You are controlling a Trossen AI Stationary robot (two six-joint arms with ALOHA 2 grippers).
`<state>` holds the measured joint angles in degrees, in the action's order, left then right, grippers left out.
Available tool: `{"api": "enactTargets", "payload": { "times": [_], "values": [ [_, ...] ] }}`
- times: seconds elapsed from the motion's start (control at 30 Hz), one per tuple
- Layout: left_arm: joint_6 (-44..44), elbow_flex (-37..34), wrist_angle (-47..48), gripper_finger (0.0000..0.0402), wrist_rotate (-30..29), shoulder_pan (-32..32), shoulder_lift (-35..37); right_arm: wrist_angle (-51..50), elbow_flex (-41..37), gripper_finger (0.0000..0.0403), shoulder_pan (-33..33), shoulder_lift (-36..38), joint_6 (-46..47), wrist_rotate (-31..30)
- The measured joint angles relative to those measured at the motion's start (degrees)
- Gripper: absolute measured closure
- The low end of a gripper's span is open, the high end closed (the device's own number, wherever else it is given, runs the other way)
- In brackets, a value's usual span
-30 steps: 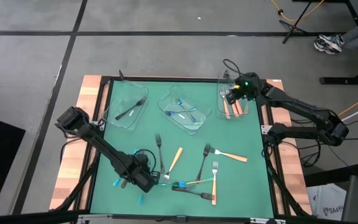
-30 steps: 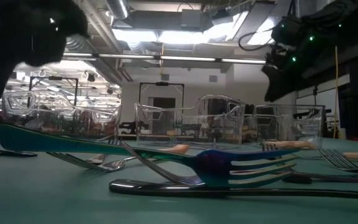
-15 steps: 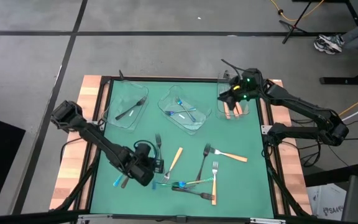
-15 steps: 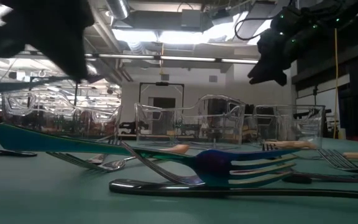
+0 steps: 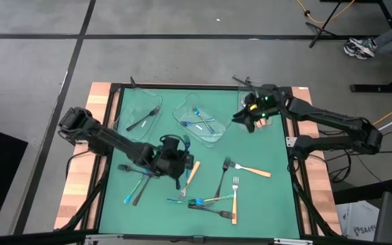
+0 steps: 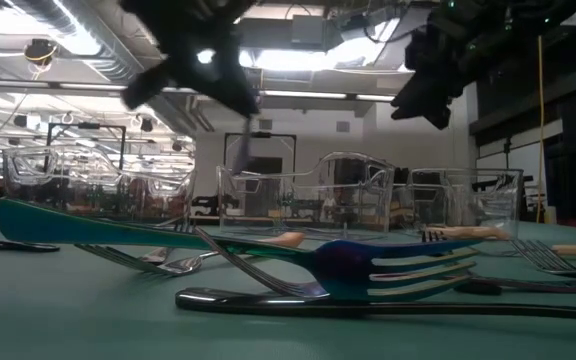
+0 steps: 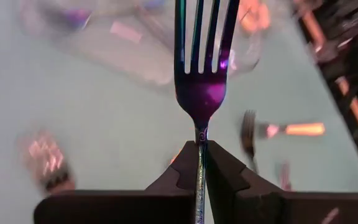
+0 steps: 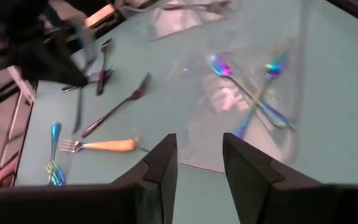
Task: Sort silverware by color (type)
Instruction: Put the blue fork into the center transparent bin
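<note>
2 iridescent utensils (image 8: 253, 99) lie in middle tray (image 5: 209, 134).

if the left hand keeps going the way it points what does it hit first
Probably the middle clear tray, already holding iridescent utensils. The left hand, shut on an iridescent fork, points toward it in the left wrist view, though depth is unclear.

A glossy iridescent metal fork (image 7: 201, 74), clear shiny plastic trays (image 5: 201, 120) and a matt green mat (image 5: 271, 204) are seen
</note>
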<state>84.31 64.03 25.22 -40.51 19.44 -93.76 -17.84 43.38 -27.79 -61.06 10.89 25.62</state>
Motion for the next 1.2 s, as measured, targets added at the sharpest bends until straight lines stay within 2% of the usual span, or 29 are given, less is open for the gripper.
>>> {"api": "enactTargets", "payload": {
  "times": [0.27,0.6,0.77,0.97,1.2],
  "values": [
    [-15.5,0.0,-12.64,0.0392,-0.65,-5.67,0.0,7.38,0.0,0.0285,13.91,0.0,-0.03,-9.83],
    [-25.6,0.0,-22.89,0.0392,-0.82,-8.8,0.0,15.91,0.0,0.0285,26.42,-0.83,2.34,-23.55],
    [-28.62,0.02,-26.25,0.0392,-0.98,-9.2,0.0,20.47,0.0,0.0285,30.49,-4.5,2.84,-28.25],
    [-29.42,0.07,-26.81,0.0391,-1.68,-9.31,0.0,28.01,0.0,0.0285,33.9,-11.26,2.78,-29.51],
    [-29.46,0.07,-27.09,0.0391,-1.84,-9.31,0.0,32.36,0.0,0.0285,34.6,-17.68,2.77,-38.09]
  ]
}}
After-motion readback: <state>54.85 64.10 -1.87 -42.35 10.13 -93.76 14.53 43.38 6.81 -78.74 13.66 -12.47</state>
